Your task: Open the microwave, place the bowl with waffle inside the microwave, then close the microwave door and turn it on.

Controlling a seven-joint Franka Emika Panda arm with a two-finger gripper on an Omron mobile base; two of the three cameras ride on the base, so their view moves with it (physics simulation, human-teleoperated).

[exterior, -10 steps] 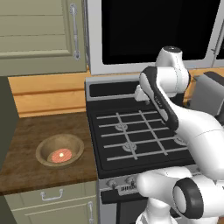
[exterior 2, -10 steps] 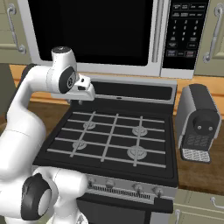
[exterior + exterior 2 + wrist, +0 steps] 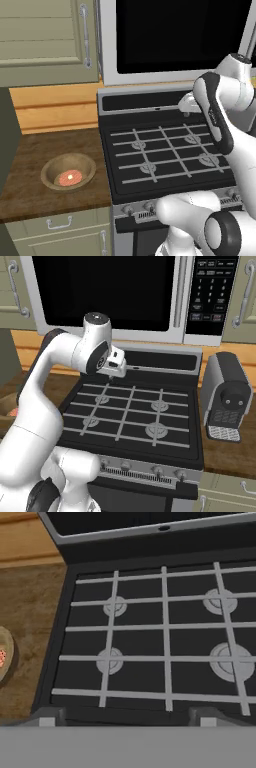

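Right base view shows the arm bent over the stove, wrist pointing down, jaws spread wide and empty.

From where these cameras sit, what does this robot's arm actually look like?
The arm is a chain of smooth, rounded, glossy white segments with dark grey to black bands and discs at the joints. It ends in a small white, boxy hand. The gripper has two small dark, square-tipped fingers. No cables can be made out.
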